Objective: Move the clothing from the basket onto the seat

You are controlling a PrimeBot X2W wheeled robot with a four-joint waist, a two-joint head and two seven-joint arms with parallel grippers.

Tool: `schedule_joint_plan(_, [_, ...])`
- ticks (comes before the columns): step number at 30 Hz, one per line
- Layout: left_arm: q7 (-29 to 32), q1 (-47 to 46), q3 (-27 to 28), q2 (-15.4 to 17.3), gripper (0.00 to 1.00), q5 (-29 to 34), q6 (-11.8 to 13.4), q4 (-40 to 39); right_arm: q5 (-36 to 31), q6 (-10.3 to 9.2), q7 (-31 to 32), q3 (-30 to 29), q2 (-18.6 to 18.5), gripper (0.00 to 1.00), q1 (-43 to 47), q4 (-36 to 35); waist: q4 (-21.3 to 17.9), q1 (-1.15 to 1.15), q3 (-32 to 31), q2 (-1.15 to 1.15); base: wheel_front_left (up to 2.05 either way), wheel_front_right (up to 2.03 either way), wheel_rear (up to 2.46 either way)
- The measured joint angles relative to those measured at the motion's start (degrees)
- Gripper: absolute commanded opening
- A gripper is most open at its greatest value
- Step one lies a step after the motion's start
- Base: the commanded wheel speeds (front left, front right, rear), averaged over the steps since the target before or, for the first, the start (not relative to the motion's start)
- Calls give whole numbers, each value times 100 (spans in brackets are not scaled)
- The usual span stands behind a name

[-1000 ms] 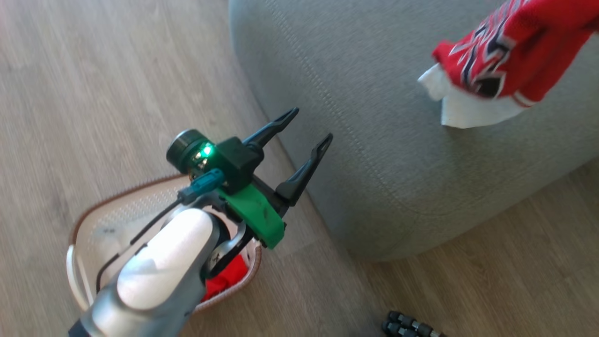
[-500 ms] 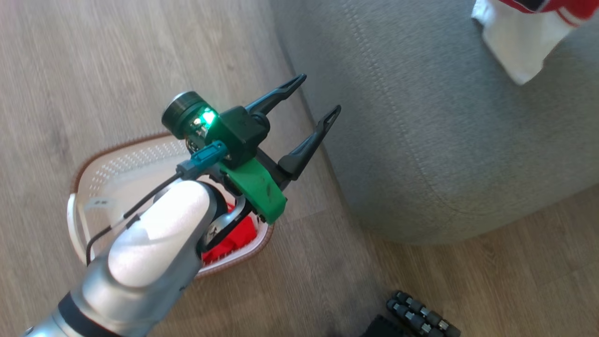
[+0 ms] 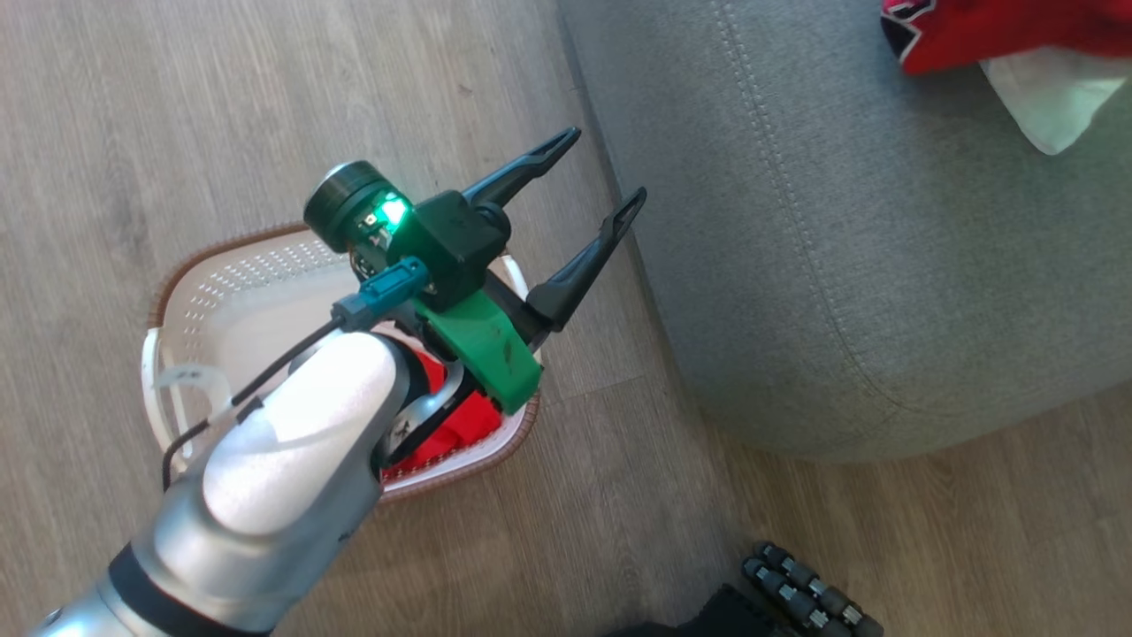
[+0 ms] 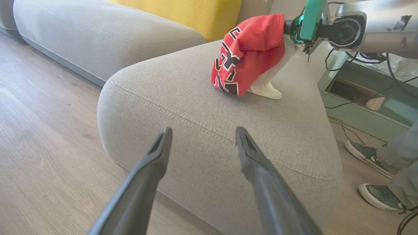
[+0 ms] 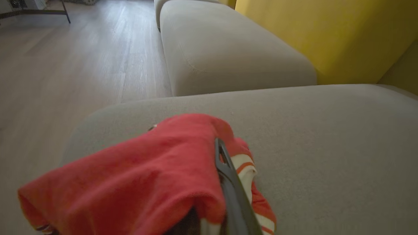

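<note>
Wide apart, my left jaws hover beside the basket (image 3: 248, 274), red clothing (image 3: 460, 429) inside; my right jaws pinch the jersey (image 4: 251, 49), its white end resting on the seat (image 4: 294, 130).

I see the red jersey (image 4: 258, 42) bunched upright, its white end touching the grey seat (image 4: 202, 124); more red cloth (image 3: 460, 429) lies in the white basket (image 3: 248, 283).

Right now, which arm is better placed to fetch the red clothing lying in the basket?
Left. The left fingers stand open and empty beside the basket, near the red clothing; the right fingers are shut on the jersey over the seat.
</note>
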Motion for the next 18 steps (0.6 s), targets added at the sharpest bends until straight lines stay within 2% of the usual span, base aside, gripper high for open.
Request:
schedule_joint_plan(8, [-19, -91, -5, 1, 100, -1, 4, 13, 389, 0, 1034, 425, 16, 0, -23, 764, 129, 0, 45, 0, 0, 0, 0])
schedule_joint_plan(9, [-20, -90, -5, 3, 100, -2, 5, 20, 458, 0, 1084, 465, 22, 32, -23, 770, 139, 0, 42, 0, 0, 0, 0])
schedule_joint_plan(10, [-24, -90, -5, 4, 100, -9, 5, 20, 542, 0, 1144, 495, 23, 47, -24, 766, 149, 0, 38, 0, 0, 0, 0])
schedule_joint_plan(11, [-25, -90, -5, 4, 100, -10, 5, 21, 623, 0, 1218, 541, 23, 66, -24, 767, 156, 0, 32, 0, 0, 0, 0])
schedule_joint_plan(12, [-25, -90, -5, 4, 100, -10, 7, 26, 692, 0, 1282, 594, 22, 96, -24, 767, 161, 0, 25, 0, 0, 0, 0])
schedule_joint_plan(13, [-26, -90, -7, 4, 100, -14, 7, 34, 750, 0, 1335, 643, 22, 100, -24, 767, 164, 0, 13, 0, 0, 0, 0])
schedule_joint_plan(18, [-76, -90, -13, 4, 100, -16, 37, 66, 940, 0, 1450, 816, 1, 100, -23, 743, 152, 0, -66, 0, 0, 0, 0])
